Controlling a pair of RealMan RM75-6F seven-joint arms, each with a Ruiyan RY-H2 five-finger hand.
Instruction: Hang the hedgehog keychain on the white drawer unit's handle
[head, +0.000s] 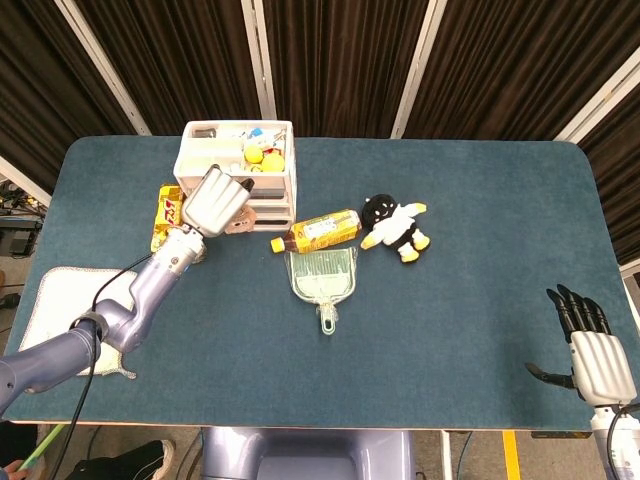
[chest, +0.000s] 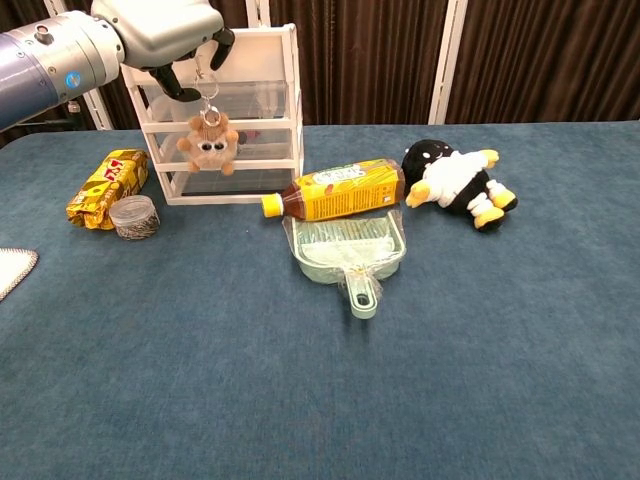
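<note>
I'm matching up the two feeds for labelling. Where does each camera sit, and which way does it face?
Head view: high above the near table edge, looking steeply down on the whole table; shows the left arm and left hand and the right hand.
Chest view: low at the near edge, looking forward and tilted down across the table; only the left hand shows.
Both show the drawer unit, hedgehog keychain, bottle, dustpan and plush toy.
</note>
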